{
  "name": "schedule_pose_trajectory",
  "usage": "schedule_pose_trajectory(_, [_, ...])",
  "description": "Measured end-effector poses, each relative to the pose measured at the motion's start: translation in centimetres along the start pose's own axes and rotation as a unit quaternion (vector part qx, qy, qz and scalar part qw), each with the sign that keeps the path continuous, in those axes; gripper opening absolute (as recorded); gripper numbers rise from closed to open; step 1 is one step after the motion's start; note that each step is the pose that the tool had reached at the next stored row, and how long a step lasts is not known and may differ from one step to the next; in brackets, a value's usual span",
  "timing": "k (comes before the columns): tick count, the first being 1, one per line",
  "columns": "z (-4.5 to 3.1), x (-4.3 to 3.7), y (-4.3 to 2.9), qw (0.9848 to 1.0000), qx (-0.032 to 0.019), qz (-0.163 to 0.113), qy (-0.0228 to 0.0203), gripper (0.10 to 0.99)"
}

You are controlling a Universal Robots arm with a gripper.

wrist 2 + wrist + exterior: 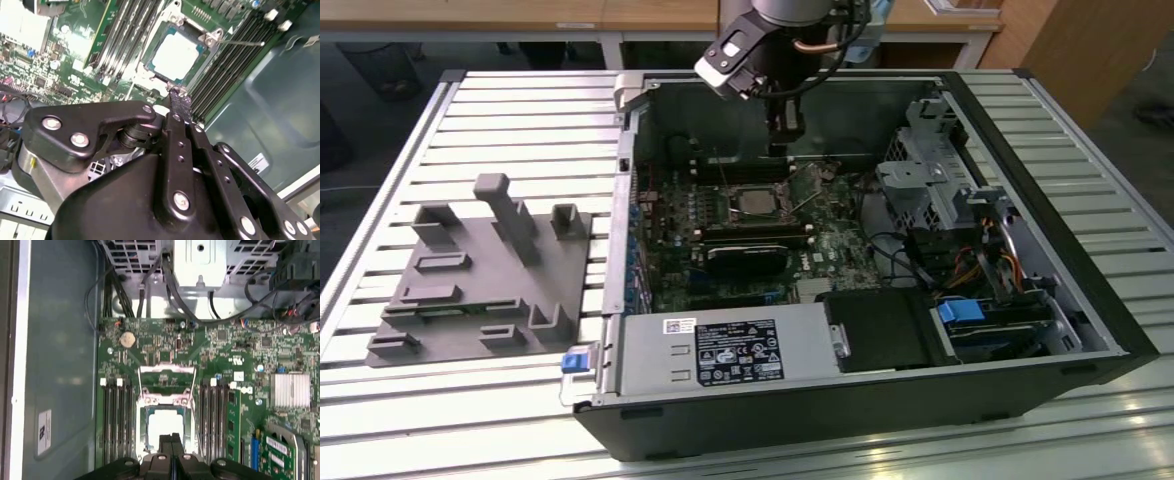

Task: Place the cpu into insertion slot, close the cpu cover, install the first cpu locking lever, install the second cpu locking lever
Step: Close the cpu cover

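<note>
**Chip seated, cover open inside the computer case**

We see the gripper (171, 439) hanging low over the motherboard, its two dark fingers (176, 100) pressed together with nothing between them. Right under and just ahead of the fingertips, the cpu (165, 424) lies flat in its socket (141, 426), its pale metal top facing up; we cannot tell whether the fingertips touch it. Directly past the cpu from the gripper, the cpu cover (166, 370) is swung back on its hinge, so the chip is bare. In the second wrist view a thin locking lever (242, 43) sticks out free from a corner of the socket, on the far side of the cpu (175, 52) from the gripper (177, 97). Rows of memory slots (116, 425) flank the socket on both sides of the gripper. In the exterior view the gripper (781, 150) reaches down into the open computer case (854, 420), with an upright memory module on the near side of the cpu (754, 205). Well apart from the gripper, outside the case toward the exterior view's left, a grey fixture (480, 290) sits on the slatted bench (494, 110).
</note>
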State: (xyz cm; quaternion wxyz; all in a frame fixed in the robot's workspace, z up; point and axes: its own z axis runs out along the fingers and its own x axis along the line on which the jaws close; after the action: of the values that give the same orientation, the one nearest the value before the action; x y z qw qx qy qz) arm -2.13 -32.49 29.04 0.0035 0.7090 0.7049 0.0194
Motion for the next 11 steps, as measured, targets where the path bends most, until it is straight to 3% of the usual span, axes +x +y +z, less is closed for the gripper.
schedule_pose_trajectory(8, [0.33,-0.01,0.69,1.0000,0.0001,0.000,0.0000,0.125])
schedule_pose_trajectory(11, [0.43,-0.01,1.37,1.0000,0.0016,0.000,0.0000,0.125])
